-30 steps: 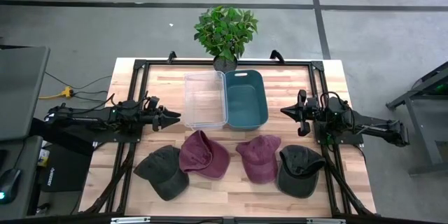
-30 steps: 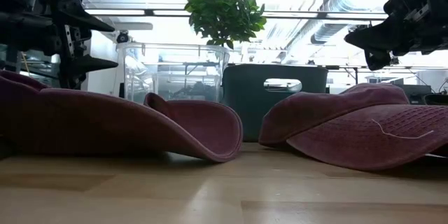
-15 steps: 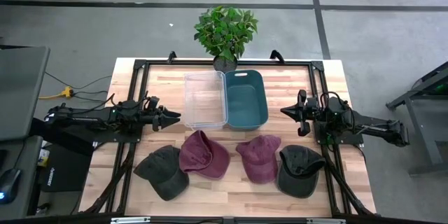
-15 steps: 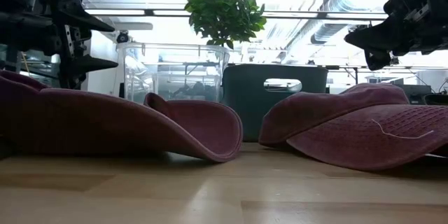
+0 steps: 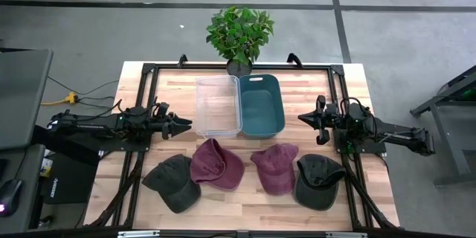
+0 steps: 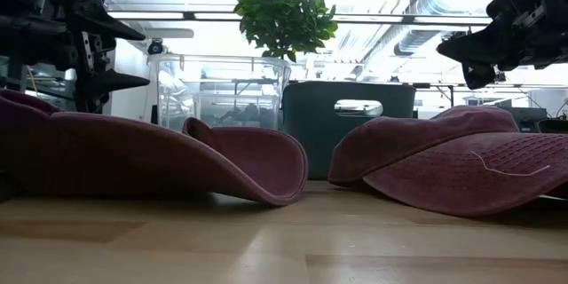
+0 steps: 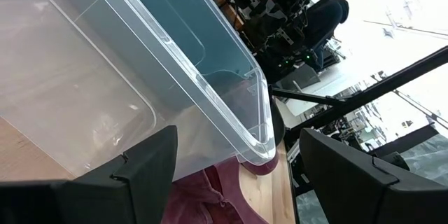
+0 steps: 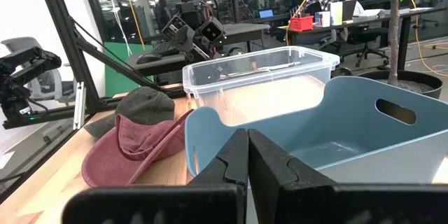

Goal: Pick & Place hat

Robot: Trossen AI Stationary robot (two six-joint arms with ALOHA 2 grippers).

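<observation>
While all four soft fabric hats lie untouched in a row along the near half of the pale wooden desk (image 5: 149,216), the picking step is judged not yet begun. From left to right the row reads: a dark grey cap (image 5: 172,182), a maroon cap (image 5: 275,168), a second maroon cap and a second dark grey cap (image 5: 318,181). Just beyond them, at the middle of the desk, a clear plastic bin (image 5: 218,105) and a teal plastic tub (image 5: 261,104) stand side by side, touching, with nothing seen inside either. A potted green plant (image 5: 239,36) stands at the far edge.

The left claw (image 5: 181,126) is held above the desk just left of the clear bin, its jaws spread wide and empty. The right claw (image 5: 314,120) is held just right of the teal tub, its jaws pressed together on nothing.

For the next move, a descent toward the near side is judged necessary: the left claw, already spread, would be lowered over the crown or brim of a hat on its side, closed on the fabric, and lifted.

Against the earlier frames nothing is seen to differ; both arms and all hats are placed as they were.
</observation>
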